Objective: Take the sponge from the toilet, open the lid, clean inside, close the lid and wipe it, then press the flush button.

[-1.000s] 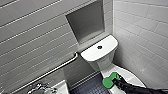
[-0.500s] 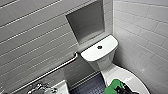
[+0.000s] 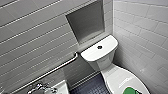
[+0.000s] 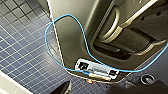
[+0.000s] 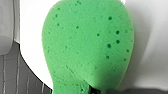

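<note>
In the tiled bathroom the sponge (image 3: 132,91) is held in my right gripper at five o'clock over the lid (image 3: 117,75); the left tool's state I cannot tell.

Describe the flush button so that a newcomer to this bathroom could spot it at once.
Find the white toilet in the corner, below the grey wall niche. The flush button sits midway along its flat tank top. It is the only small dark round spot on that white surface.
</note>
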